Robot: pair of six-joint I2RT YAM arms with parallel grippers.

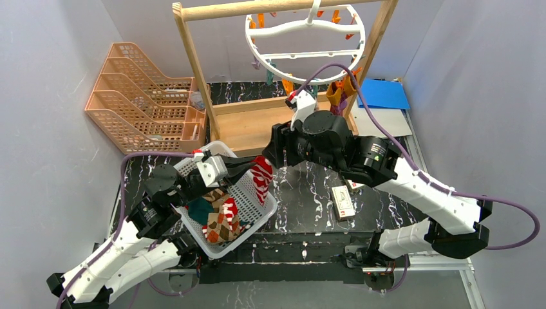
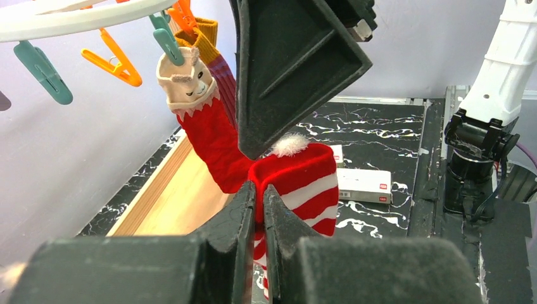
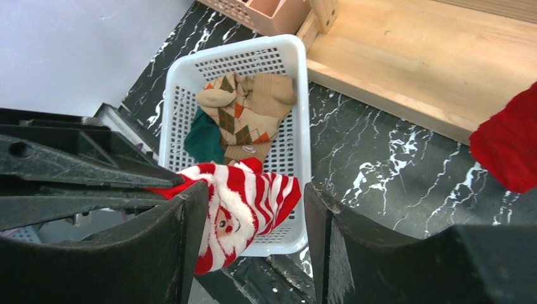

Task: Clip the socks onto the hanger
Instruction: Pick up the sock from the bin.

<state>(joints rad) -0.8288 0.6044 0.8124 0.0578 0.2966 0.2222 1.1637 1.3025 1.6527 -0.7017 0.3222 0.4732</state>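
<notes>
Your left gripper [image 2: 261, 197] is shut tight on the red-and-white striped Santa sock [image 3: 244, 196] and holds it in the air over the right edge of the white basket [image 3: 190, 82]. Your right gripper [image 3: 253, 191] reaches in from the right with its jaws wide, 1 finger on each side of that sock. The gap on one side is plain, but you cannot tell whether the other finger touches the fabric. In the basket lie the brown-orange argyle sock [image 3: 244, 117] and, just left of it, the dark teal sock [image 3: 202, 138]. The round white hanger [image 1: 306, 29] hangs from the wooden rack [image 1: 193, 71] at the far side. 2 socks hang from it: a red sock with a llama face [image 2: 212, 136] on a teal clip [image 2: 170, 45], and behind it a maroon sock with an orange cuff [image 2: 223, 73]. A small white box [image 1: 343, 203] lies on the marbled table [image 1: 309, 193] to the right.
</notes>
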